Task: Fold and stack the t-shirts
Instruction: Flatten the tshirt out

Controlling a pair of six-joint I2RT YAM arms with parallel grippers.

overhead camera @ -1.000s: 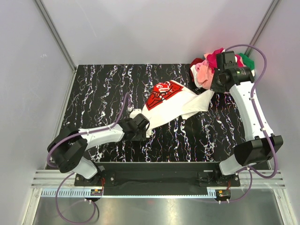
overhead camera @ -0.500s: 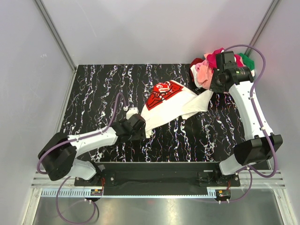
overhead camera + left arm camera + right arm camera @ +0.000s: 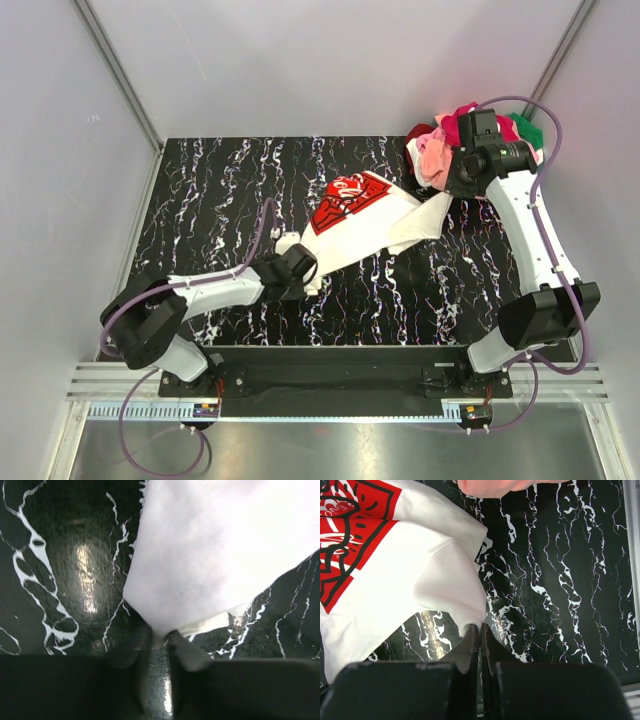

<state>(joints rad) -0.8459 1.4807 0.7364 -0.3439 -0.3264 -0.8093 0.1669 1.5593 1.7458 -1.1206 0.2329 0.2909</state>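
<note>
I record the left pincer [image 3: 160, 636], pinching the near-left hem of the white red-logo cloth t-shirt [image 3: 385, 228], only now closing on it, and the right pincer [image 3: 480, 629] still clamped on its far-right corner, leaving it stretched across the middle of the black marbled bench [image 3: 200, 190], folding not begun.

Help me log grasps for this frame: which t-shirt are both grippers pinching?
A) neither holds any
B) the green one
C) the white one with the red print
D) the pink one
C: the left gripper is closing and the right gripper is shut, each on a corner of the white t-shirt; the coloured t-shirts lie in a heap.
</note>
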